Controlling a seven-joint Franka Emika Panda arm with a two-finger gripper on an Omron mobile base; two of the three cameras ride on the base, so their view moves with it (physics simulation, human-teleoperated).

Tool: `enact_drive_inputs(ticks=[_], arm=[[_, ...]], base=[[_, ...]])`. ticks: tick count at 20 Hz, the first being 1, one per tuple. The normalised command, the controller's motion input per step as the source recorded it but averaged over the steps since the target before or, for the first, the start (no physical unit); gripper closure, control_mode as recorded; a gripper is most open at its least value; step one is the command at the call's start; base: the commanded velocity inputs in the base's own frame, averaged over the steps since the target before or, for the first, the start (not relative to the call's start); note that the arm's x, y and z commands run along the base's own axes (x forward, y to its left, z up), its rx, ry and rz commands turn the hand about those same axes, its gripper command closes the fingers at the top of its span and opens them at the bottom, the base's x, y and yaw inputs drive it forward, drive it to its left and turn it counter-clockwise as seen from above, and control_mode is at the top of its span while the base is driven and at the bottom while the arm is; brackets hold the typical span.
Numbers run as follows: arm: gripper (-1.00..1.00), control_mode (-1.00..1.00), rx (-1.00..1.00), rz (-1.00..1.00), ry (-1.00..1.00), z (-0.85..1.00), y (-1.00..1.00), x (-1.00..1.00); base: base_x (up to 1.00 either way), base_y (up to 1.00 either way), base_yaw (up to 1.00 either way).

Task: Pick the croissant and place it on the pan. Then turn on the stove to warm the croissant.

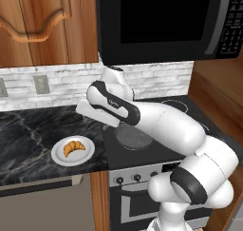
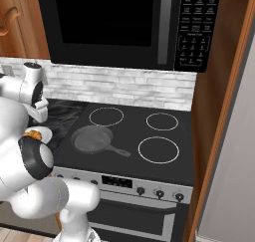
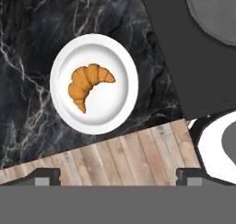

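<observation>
Well above jaws: croissant (image 3: 87,85) (on plate (image 3: 117,110)).

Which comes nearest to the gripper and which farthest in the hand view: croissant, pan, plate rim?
From the gripper, jaws apart at the bottom edge:
1. Plate: its near rim sits just above the wooden strip, left of centre.
2. Croissant: on the plate, a little further up.
3. Pan: far top right corner, on the stove.

Left base view looks from behind-left, forward and down; right base view from behind-right. Both share the stove (image 1: 142,144) and pan (image 2: 92,139). Hand view looks steeply down, closer, plate (image 3: 120,109) at centre-left.
</observation>
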Motion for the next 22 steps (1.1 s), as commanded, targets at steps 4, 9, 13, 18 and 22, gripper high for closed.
enact_drive_inputs(ticks=[4, 9, 13, 18, 22], arm=[[-1.0, -1.0, 0.0, -0.19, 0.11, -0.22, 0.23, 0.0], [-1.0, -1.0, 0.0, -0.21, 0.1, -0.2, 0.26, 0.0], [-1.0, -1.0, -0.05, -0.17, 0.13, -0.21, 0.32, 0.02], [-1.0, -1.0, -0.06, -0.14, 0.21, -0.28, 0.18, 0.1], [-1.0, -1.0, -0.04, -0.12, 0.23, -0.25, 0.07, 0.19]], base=[[0.0, 0.0, 0.0], [0.0, 0.0, 0.0], [0.0, 0.0, 0.0], [0.0, 0.0, 0.0], [0.0, 0.0, 0.0]])
